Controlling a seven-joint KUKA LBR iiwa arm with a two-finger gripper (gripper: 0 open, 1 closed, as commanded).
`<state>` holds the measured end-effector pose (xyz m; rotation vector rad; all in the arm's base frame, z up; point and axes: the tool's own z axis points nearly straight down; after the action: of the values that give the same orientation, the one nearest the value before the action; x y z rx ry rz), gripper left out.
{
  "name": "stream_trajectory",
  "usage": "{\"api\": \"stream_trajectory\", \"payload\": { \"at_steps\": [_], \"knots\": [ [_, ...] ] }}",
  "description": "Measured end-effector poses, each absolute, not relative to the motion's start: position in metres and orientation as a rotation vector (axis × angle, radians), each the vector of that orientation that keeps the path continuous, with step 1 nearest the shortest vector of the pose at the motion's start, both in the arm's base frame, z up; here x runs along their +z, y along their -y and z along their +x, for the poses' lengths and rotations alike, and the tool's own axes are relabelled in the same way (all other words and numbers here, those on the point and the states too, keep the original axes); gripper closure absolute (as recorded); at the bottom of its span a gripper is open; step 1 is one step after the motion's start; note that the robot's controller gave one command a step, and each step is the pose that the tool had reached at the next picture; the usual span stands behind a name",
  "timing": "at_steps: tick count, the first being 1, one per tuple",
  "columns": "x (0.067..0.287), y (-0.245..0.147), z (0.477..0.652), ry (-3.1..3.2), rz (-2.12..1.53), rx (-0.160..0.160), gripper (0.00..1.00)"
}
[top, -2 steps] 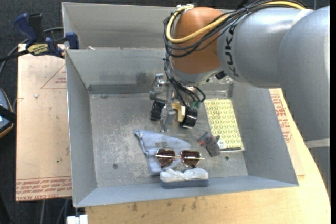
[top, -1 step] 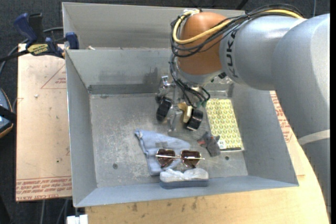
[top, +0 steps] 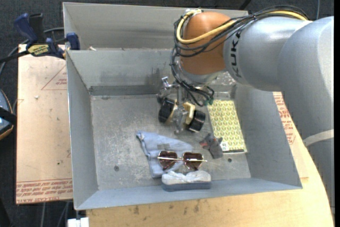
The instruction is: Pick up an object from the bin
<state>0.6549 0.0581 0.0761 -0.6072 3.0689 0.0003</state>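
Hovering mid-bin (top: 79,114) over bare floor, gripper (top: 181,115) is hanging with jaws apart and empty; sunglasses (top: 180,158) are lying just nearer on grey cloth (top: 156,143), probably best straddled at the bridge.

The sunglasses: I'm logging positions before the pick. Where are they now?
In the camera view the sunglasses lie near the bin's front wall, partly on a grey cloth, just behind a white object, with the gripper farther back.
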Motion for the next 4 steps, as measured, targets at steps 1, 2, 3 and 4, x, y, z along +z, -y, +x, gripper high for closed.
{"api": "stream_trajectory", "payload": {
  "at_steps": [1, 2, 3, 4],
  "knots": [
    [0.076, -0.052, 0.658, -3.069, -0.611, 0.007, 0.0],
    [0.081, -0.058, 0.658, -3.072, -0.604, 0.001, 1.0],
    [0.081, -0.058, 0.658, -3.073, -0.602, 0.001, 1.0],
    [0.13, -0.059, 0.66, -3.074, -0.6, 0.001, 1.0]
  ]
}}
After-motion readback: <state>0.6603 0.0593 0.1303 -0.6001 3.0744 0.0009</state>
